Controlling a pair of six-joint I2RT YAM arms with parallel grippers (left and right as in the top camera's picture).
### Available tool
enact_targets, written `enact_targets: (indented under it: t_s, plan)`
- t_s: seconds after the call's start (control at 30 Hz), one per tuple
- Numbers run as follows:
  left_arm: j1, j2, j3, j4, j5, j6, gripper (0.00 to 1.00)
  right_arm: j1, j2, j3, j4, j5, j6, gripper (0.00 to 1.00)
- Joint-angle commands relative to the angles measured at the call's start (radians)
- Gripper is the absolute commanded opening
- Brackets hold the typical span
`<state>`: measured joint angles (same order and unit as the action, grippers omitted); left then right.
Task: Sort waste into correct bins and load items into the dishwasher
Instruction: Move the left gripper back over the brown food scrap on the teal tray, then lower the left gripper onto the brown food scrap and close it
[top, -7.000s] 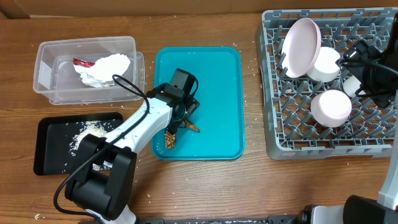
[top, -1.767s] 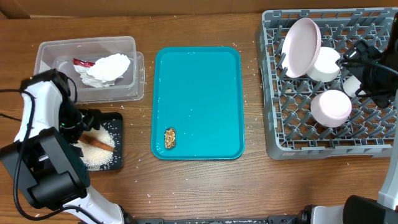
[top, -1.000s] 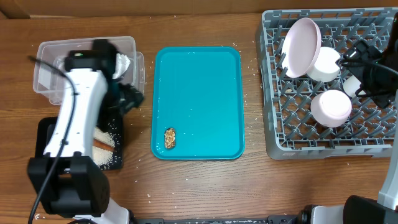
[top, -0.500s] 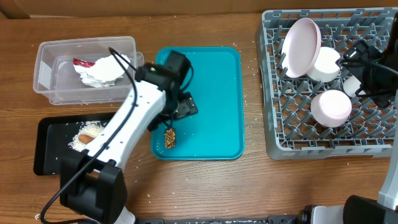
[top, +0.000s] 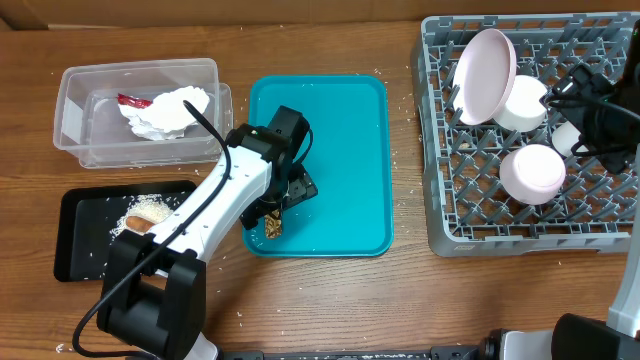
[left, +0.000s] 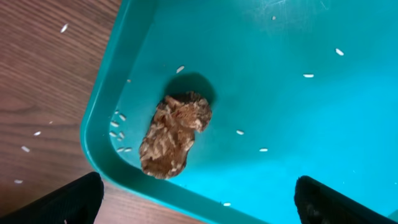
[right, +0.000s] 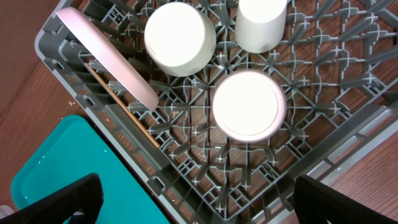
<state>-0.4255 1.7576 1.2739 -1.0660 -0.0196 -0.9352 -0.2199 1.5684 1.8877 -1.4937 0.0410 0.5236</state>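
The left gripper (top: 287, 192) is hovering over the near left corner of the flat teal plastic tray (top: 340, 140) with its jaws spread wide and holding nothing, probably because the small brown crumbly chunk (left: 174, 134), the last piece of waste outside a bin, is lying right beneath it. The left wrist view is showing what the overhead arm is partly hiding: the chunk is resting just inside the tray's raised lip, among stray rice grains, framed between the two open fingers. The overhead view is giving the wider sorting. The red crinkled wrapper (top: 133, 100) and crumpled white napkin (top: 168, 108) are sitting in the clear rectangular plastic tub (top: 70, 110), and the loose white rice (top: 152, 207) and orange-brown stick (top: 138, 223) are lying in the shallow black rectangular tray (top: 80, 255). The right gripper (right: 199, 202), likewise wide and empty, is idling above the large grey pegged plastic rack (right: 323, 155), where the flat white plate (right: 106, 59) is leaning on edge between pegs beside two upturned bowls and a cup.
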Motion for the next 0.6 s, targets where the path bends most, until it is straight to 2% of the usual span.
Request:
enact_targets:
  t_s: [0.0, 0.43, 0.57]
  plan:
    - [0.001, -0.012, -0.026, 0.019, -0.033, 0.085, 1.00, 0.000, -0.005, 0.010, 0.003, 0.010, 0.001, 1.00]
    - [0.002, 0.031, -0.030, 0.019, -0.032, 0.445, 1.00, 0.000, -0.005, 0.010, 0.003, 0.010, 0.001, 1.00]
    - [0.002, 0.058, -0.031, 0.010, -0.033, 0.488, 1.00, 0.000, -0.005, 0.010, 0.003, 0.010, 0.001, 1.00]
